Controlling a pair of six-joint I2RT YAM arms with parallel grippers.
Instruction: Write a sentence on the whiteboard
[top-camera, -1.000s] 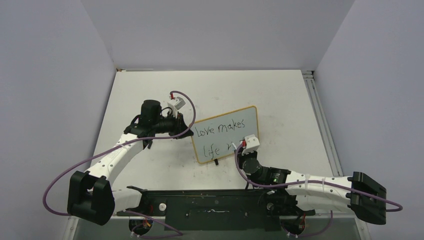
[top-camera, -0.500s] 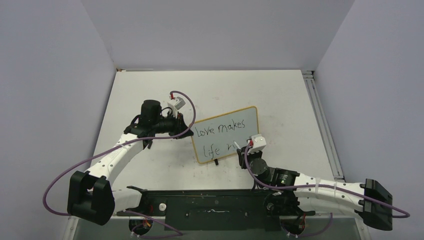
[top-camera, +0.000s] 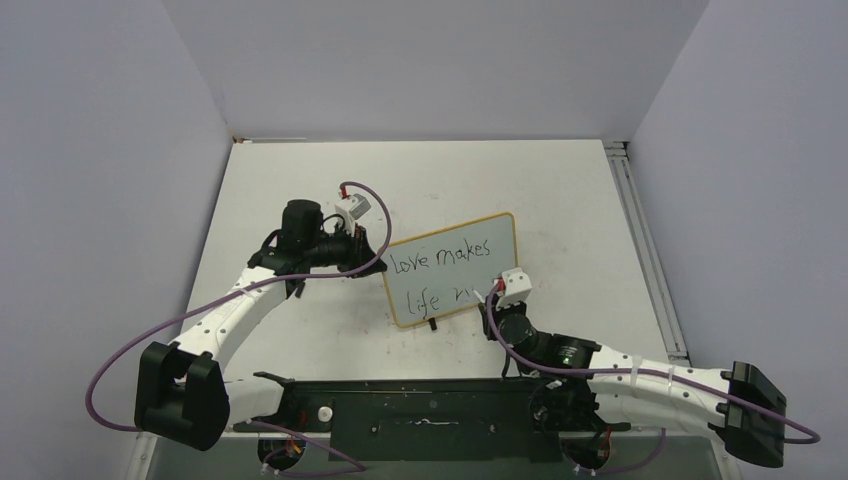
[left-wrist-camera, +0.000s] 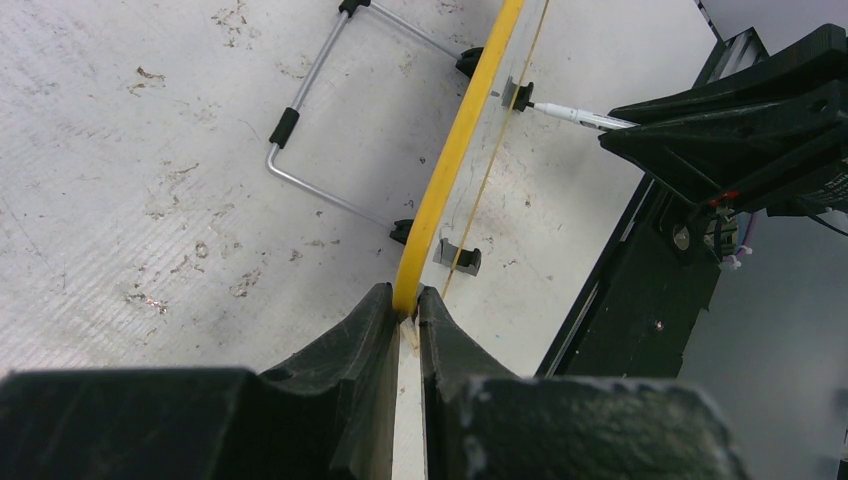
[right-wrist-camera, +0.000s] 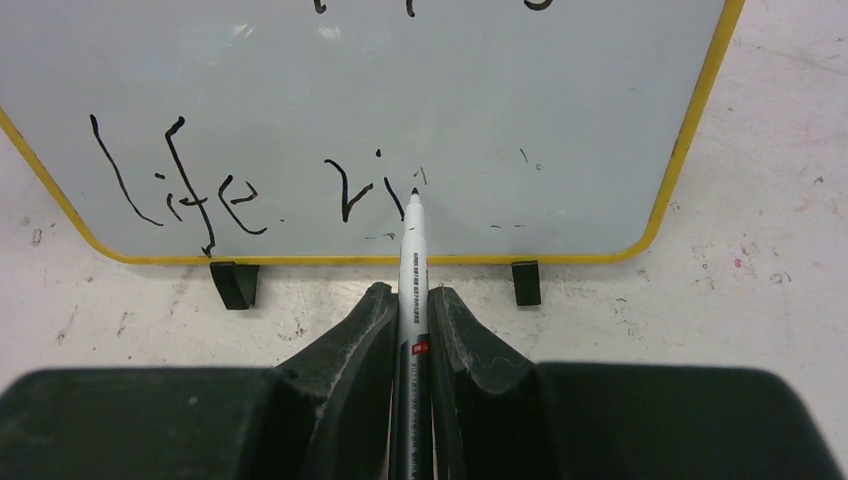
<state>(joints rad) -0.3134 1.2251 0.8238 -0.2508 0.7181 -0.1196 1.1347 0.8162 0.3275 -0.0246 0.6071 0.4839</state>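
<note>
Setting: robotics lab test cell. Evidence: scuffed white tabletop (top-camera: 560, 190) enclosed on three sides by plain pale walls (top-camera: 420, 60); aluminium rail (top-camera: 645, 250) along right edge; black mounting base (top-camera: 430, 412) with purple cabling (top-camera: 92, 392) at near edge.

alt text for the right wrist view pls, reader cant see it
The right gripper holds a white marker, its black tip at the whiteboard just right of "ri". The sentence shows "life ri" on this line; the yellow-framed board stands on two black feet on a scuffed table.
</note>
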